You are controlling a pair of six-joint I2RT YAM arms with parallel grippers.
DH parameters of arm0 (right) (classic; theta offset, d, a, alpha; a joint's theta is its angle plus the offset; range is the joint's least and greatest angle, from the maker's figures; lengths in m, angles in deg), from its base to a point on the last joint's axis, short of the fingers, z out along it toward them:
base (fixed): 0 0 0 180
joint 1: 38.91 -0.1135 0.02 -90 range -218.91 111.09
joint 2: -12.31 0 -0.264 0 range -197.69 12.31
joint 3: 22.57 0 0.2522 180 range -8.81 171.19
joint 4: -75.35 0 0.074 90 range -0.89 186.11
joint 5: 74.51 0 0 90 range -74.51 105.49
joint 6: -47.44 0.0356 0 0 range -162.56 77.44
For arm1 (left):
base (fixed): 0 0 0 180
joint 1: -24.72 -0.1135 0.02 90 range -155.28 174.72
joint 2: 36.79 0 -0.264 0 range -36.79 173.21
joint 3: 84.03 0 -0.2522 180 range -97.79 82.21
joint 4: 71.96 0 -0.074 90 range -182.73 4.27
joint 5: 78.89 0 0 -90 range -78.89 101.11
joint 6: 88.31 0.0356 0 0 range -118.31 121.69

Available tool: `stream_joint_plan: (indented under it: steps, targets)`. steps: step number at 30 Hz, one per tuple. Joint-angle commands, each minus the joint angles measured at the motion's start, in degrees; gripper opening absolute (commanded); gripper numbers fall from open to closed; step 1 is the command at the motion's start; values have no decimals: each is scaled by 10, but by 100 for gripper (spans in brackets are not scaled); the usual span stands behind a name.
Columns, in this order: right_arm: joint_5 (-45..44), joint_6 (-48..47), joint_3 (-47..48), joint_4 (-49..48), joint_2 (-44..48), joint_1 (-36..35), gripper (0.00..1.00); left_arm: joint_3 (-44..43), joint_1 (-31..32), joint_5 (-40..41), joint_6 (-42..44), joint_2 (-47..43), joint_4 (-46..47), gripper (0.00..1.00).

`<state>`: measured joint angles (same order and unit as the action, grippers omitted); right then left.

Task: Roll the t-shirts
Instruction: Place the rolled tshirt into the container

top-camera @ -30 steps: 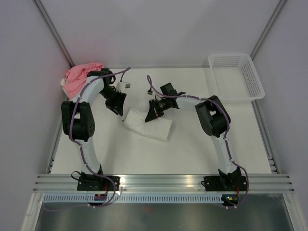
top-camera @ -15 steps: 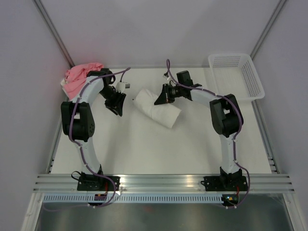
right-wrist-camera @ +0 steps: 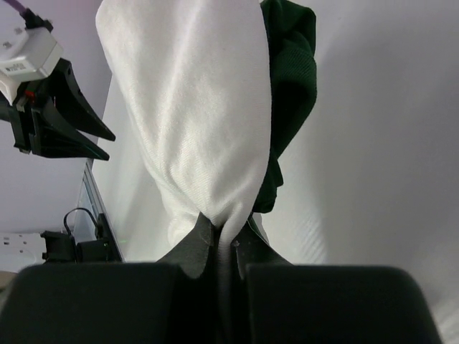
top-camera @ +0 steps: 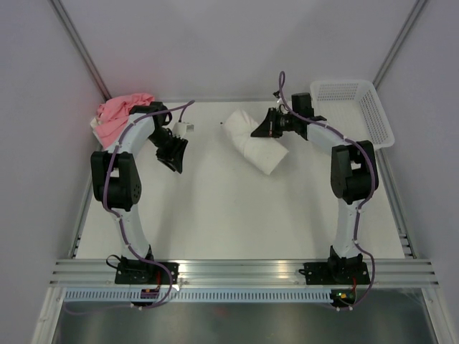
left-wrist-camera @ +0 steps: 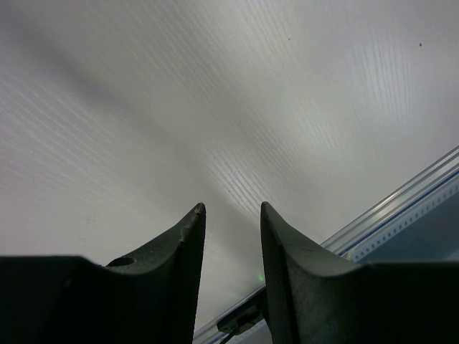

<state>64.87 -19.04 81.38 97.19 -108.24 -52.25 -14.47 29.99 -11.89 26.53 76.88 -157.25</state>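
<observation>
Beyond and left of left gripper (top-camera: 173, 159): pink t-shirt (top-camera: 123, 115), a soft crumpled heap, not yet rolled. Left gripper itself: fingers parted, grasping nothing, over the smooth white table (top-camera: 215, 215).

Clamped in right gripper (top-camera: 262, 127): cream t-shirt (top-camera: 259, 142), fine knit, rolled into a plump cylinder and pinched near its middle. Part of the same shirt: dark green cloth.

Right of right gripper: mesh basket (top-camera: 373, 118), rigid white plastic.

Judged partly done.

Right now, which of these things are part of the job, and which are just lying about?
Job: rolled cream t-shirt, pinched in the right hand; dark green part of that same shirt; pink t-shirt, heaped far left.
Also job: white mesh basket, far right corner.
Lying about: none of these.
</observation>
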Motion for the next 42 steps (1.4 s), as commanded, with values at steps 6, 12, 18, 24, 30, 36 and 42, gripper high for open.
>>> stream_joint_plan:
  steps: [6, 12, 18, 24, 30, 36, 42]
  targets:
    - [-1, 35, 96, -34, 44, 65, 0, -10, 0, -5, -9, -19, -2, 42]
    - [-17, 44, 181, -25, 25, 120, 0, -8, -1, -3, -10, -20, -1, 43]
    - [-55, 28, 254, -3, 17, 200, 0, 1, -1, 1, -10, -23, 2, 42]
    - [-77, -1, 311, 38, -13, 281, 0, 14, -1, -1, -13, -28, 8, 43]
    - [-92, -68, 364, 100, -72, 330, 0, 21, -1, -1, -15, -30, 9, 43]
    - [-98, -106, 365, 129, -134, 339, 0, 26, -1, 4, -16, -30, 9, 43]
    - [-106, -88, 307, 99, -155, 338, 0, 32, -1, 9, -19, -32, 10, 43]
